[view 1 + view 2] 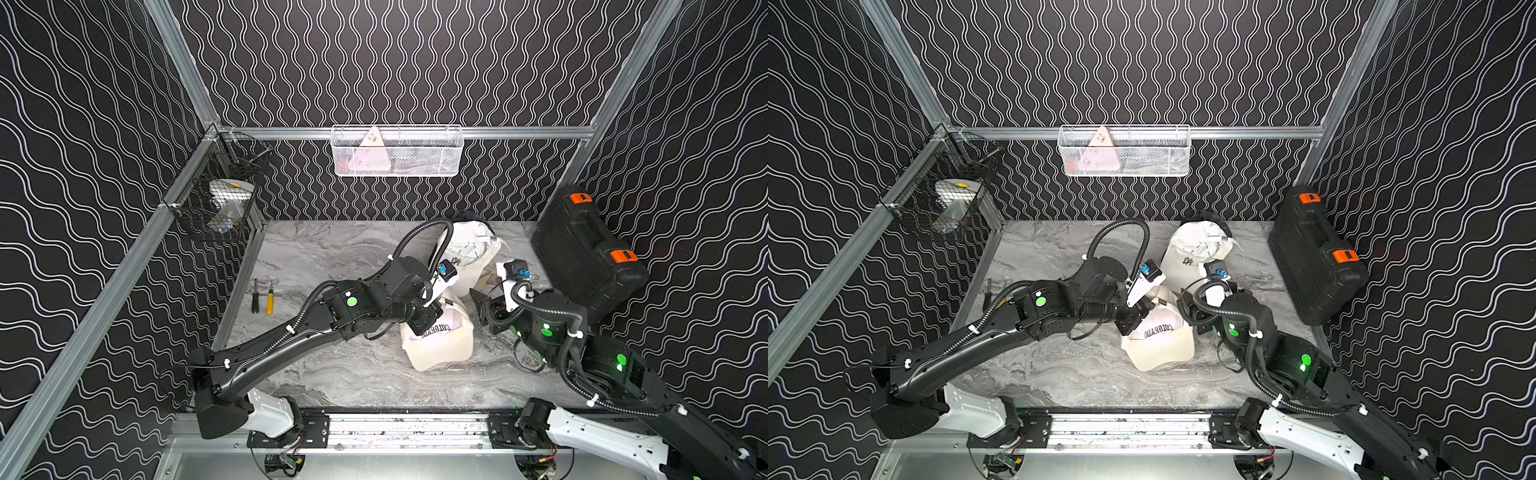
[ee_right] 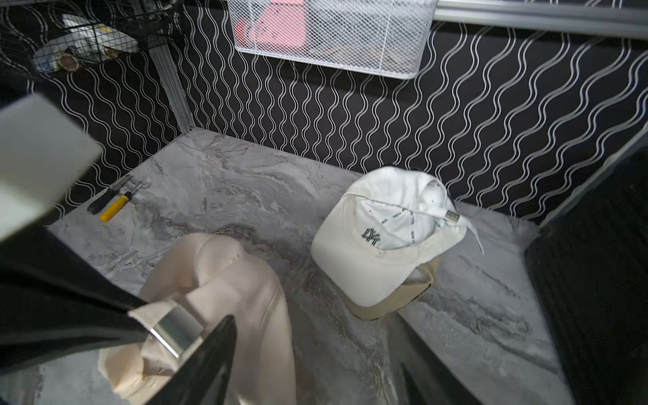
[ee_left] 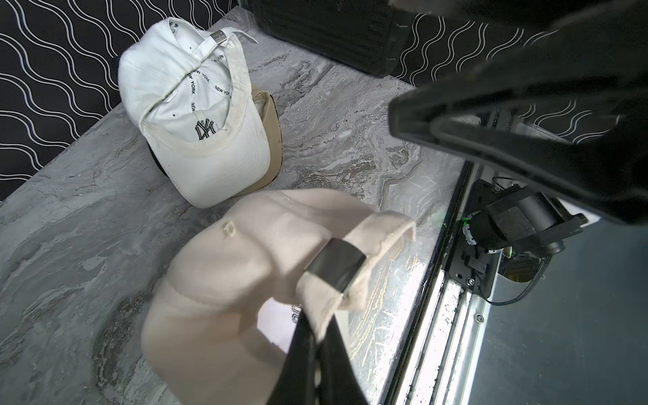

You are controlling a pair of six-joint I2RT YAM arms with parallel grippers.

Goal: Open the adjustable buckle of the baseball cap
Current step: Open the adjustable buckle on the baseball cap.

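Two robot arms met over a cream cap (image 1: 440, 345) lying crumpled near the middle of a grey marbled table (image 1: 332, 374); the cap's rear strap (image 3: 382, 228) was lifted off the surface, with the metal buckle (image 3: 335, 264) threaded on it.

The left gripper (image 3: 317, 333) was clamped tight on the strap just below the buckle, holding it up; the right gripper (image 2: 184, 312) had its jaws apart, with the buckle (image 2: 175, 333) outside the gap between them; whether either finger touched the metal could not be told.

The work appeared to be at the buckle itself, with the clasp not plainly released; the next move probably called for the right gripper to close on the buckle's flap or the strap's loose end and pull against the left gripper's hold, without dragging the soft cap along.

In both top views the buckle was hidden under the arms' wrists; in the left wrist view the cream cap was blurred and the right gripper was a dark, cropped shape; whether the clasp was lifted or flat could not be made out.

A white cap (image 3: 196, 105) lay upside down on a tan cap (image 3: 271, 140) near the back, apart from the grippers; a black case (image 1: 582, 253) leaned at the far right.
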